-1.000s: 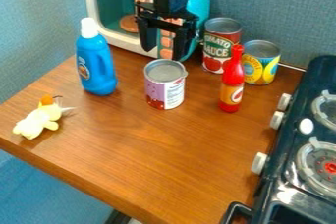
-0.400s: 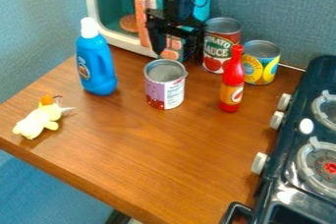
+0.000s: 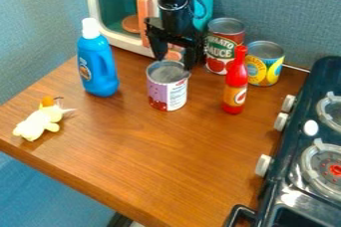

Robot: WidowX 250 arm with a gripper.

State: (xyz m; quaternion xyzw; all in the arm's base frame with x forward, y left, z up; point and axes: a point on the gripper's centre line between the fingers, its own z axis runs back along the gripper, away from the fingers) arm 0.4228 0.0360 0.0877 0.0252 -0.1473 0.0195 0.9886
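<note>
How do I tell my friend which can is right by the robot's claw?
Find the wooden table beside the toy stove. Just below the black gripper, in front of the toy microwave, stands an upright can. Its label is purple and white, unlike the red can and yellow-and-blue can farther back.

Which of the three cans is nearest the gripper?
The can with the purple and white label: the gripper hangs at its rim, while the other two stand farther back.

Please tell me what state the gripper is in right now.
Gripper: open, holding nothing, its fingers apart by the top of the purple-and-white can; whether they touch it cannot be told.
</note>
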